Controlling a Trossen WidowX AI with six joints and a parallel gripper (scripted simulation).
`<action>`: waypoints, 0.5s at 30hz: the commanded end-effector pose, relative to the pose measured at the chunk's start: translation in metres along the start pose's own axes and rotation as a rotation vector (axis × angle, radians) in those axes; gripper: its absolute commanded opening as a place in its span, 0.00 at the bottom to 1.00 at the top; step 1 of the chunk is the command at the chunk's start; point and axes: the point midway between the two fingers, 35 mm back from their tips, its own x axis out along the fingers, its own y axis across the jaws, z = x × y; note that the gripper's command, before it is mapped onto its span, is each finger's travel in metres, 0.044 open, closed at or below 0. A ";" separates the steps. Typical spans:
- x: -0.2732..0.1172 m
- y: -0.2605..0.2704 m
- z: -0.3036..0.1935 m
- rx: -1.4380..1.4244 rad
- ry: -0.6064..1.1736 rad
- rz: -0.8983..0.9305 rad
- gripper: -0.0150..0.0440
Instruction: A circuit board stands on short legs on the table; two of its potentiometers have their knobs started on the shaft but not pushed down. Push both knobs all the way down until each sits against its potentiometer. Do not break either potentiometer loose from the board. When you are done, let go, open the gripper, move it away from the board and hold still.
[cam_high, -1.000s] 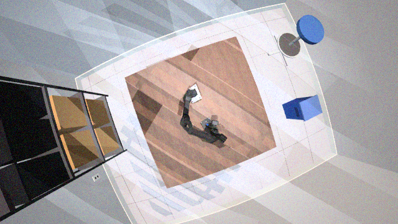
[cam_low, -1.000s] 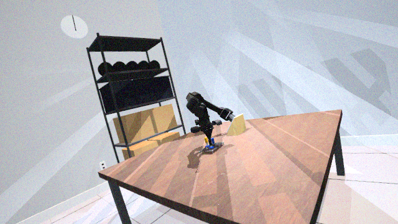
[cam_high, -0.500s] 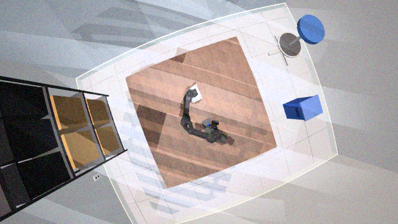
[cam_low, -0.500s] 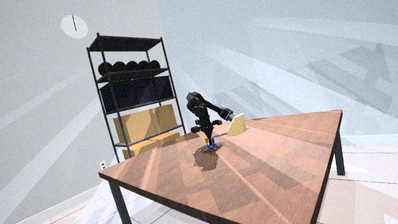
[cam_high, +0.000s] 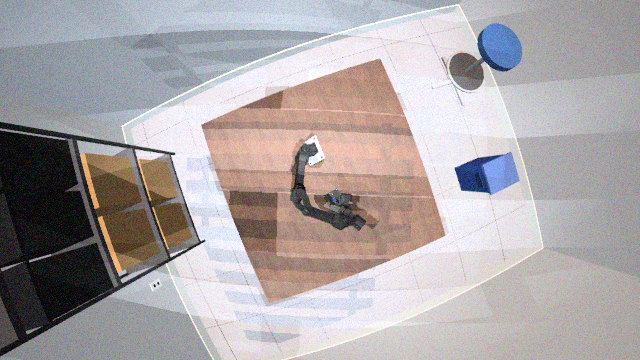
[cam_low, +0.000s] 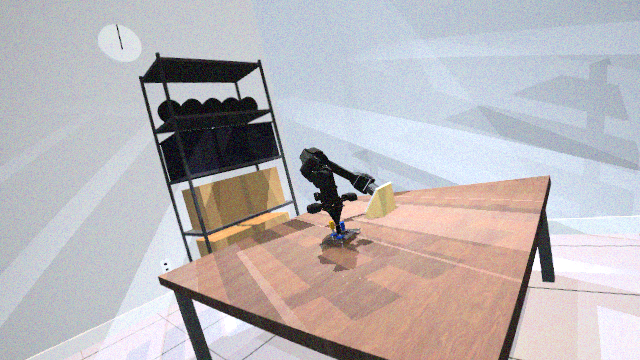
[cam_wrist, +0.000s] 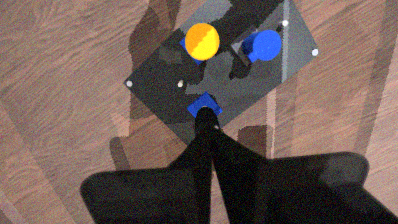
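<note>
The dark grey circuit board stands low over the table. A yellow knob stands above a blue potentiometer body at the board's upper part in the wrist view. A blue knob stands to its right, leaning outward in that view. A third blue square body lies directly beyond my fingertips; whether a knob sits on it is hidden. My gripper is shut with nothing seen between its fingers. Its tips are over the near part of the board. Contact cannot be told.
The wooden table carries the arm, whose base stands by a pale wedge-shaped block. White dots mark the board's corners. A shelf rack, a blue bin and a blue stool stand off the table.
</note>
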 end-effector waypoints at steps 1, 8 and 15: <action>0.003 0.002 0.001 0.003 -0.002 0.000 0.25; 0.005 0.002 0.001 0.003 -0.002 0.000 0.25; 0.005 0.002 0.001 0.003 -0.002 0.000 0.25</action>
